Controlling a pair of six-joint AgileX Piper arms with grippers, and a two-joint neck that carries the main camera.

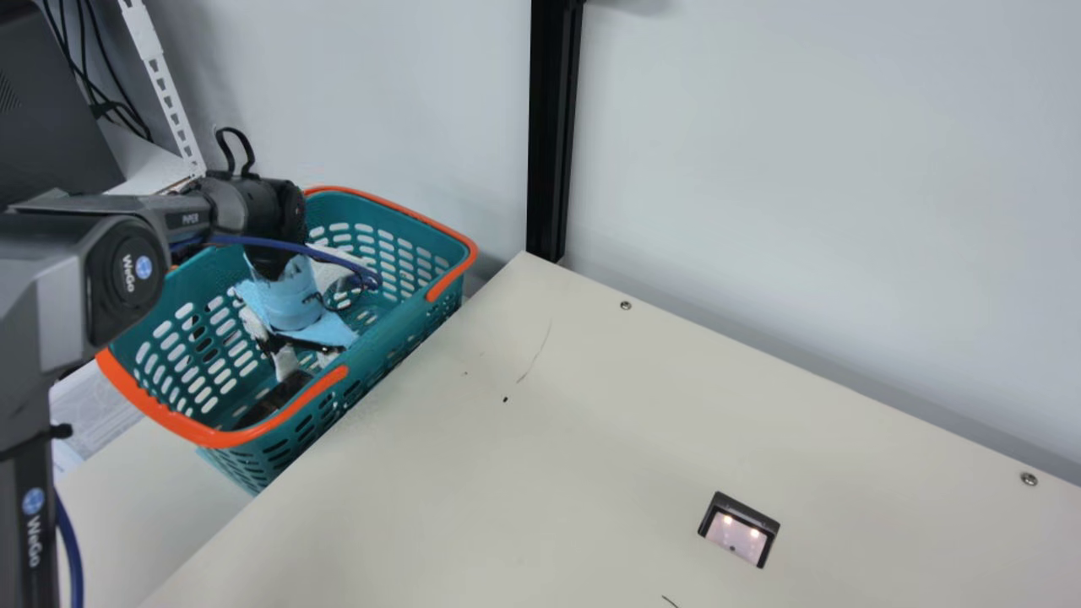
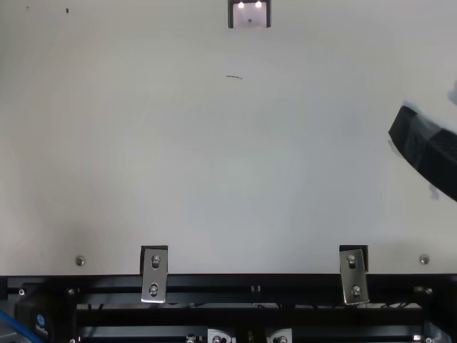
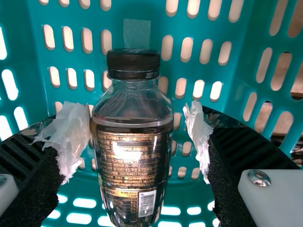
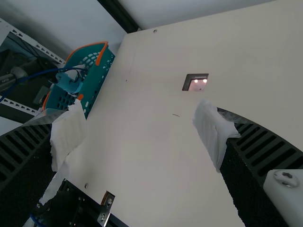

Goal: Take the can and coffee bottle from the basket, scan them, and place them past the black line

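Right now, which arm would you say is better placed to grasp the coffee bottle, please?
Left, probably: the left gripper is open at the bottle in the basket; the right gripper is over the table.

Black post (image 1: 554, 127) against pale wall (image 1: 802, 186) | white strut (image 1: 171, 97) (full of slots) | black cables (image 1: 108, 110) beside dark casing (image 1: 46, 127)

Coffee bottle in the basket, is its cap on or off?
On. In the left wrist view, a black cap sits on the neck of the coffee bottle.

Main slanted, top steep, left wrist close
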